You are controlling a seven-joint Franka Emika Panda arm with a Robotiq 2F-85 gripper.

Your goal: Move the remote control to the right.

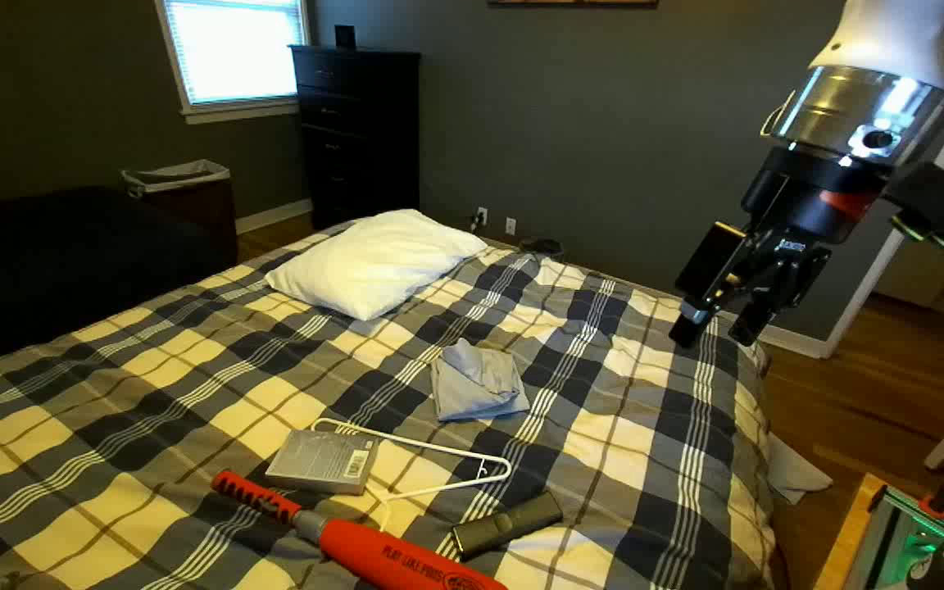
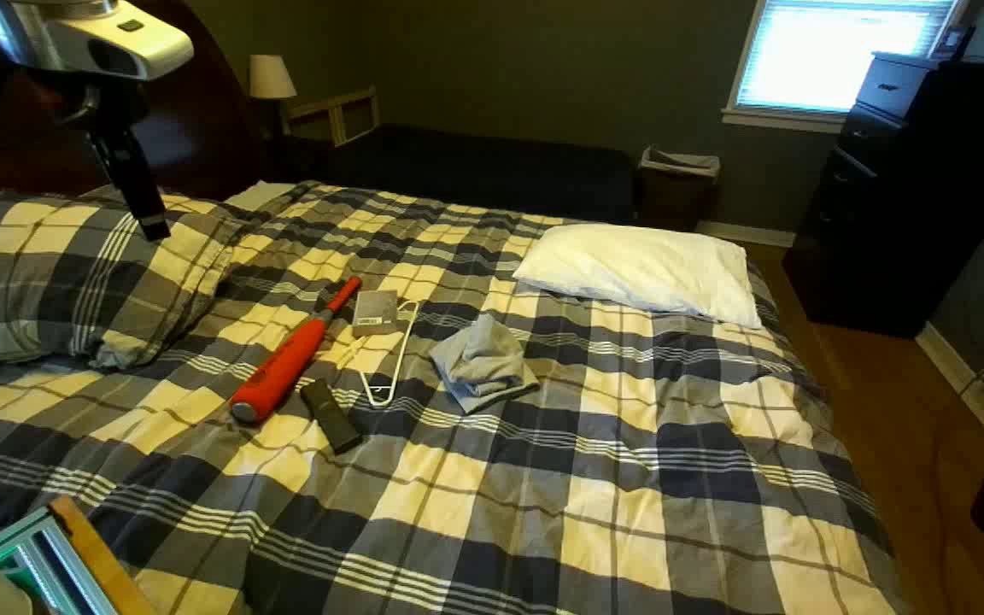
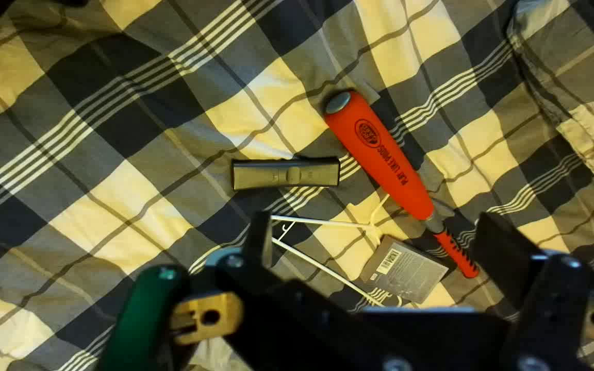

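The remote control is a slim dark bar lying flat on the plaid bedspread. It shows in both exterior views (image 1: 507, 524) (image 2: 331, 417), close to the thick end of a red bat. In the wrist view the remote control (image 3: 286, 174) lies beyond the fingertips, towards the left finger. My gripper (image 3: 377, 232) is open, with its two dark fingers wide apart and nothing between them. In an exterior view the gripper (image 1: 714, 332) hangs in the air well above the bed, apart from the remote control. It also shows in an exterior view (image 2: 155, 229), at the upper left.
The red bat (image 1: 406, 557) lies beside the remote control. A grey box (image 1: 323, 461), a white hanger (image 1: 439, 447) and a folded grey cloth (image 1: 478, 381) are near it on the bed. A white pillow (image 2: 637, 269) lies farther off. A plaid pillow (image 2: 73, 282) is below the gripper.
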